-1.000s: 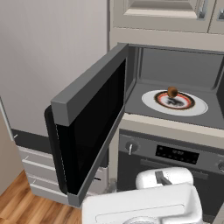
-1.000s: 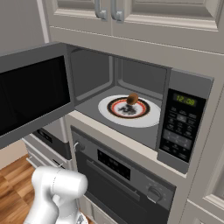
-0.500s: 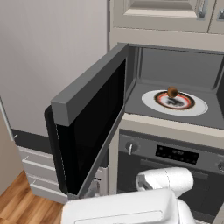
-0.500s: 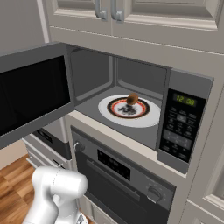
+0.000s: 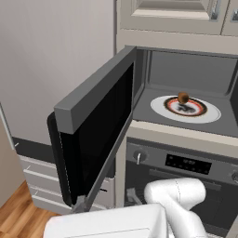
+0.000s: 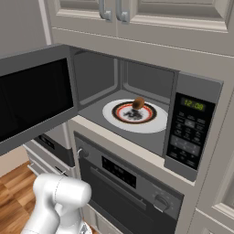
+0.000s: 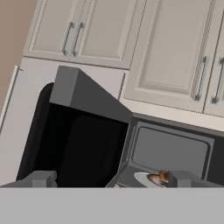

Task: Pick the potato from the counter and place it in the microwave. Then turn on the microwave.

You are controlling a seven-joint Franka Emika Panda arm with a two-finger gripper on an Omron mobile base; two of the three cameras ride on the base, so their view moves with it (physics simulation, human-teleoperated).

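Microwave door (image 5: 97, 139) glossy black glass; potato (image 6: 138, 103) matt brown; floor (image 5: 18, 214) wood planks.

Green digits on the microwave (image 6: 137, 123) control panel (image 6: 188, 132) display, seemingly "12:08", though blurred. Keypad labels and oven (image 6: 132, 192) display unreadable.

Brown potato (image 5: 183, 97), white plate (image 5: 209, 113) with red-and-black ring, dark grey microwave (image 6: 194, 125)

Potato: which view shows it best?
Right base view: the potato sits unobstructed on the plate inside the open microwave. Left base view shows it too, smaller and farther off. Hand view catches just a sliver at the bottom.
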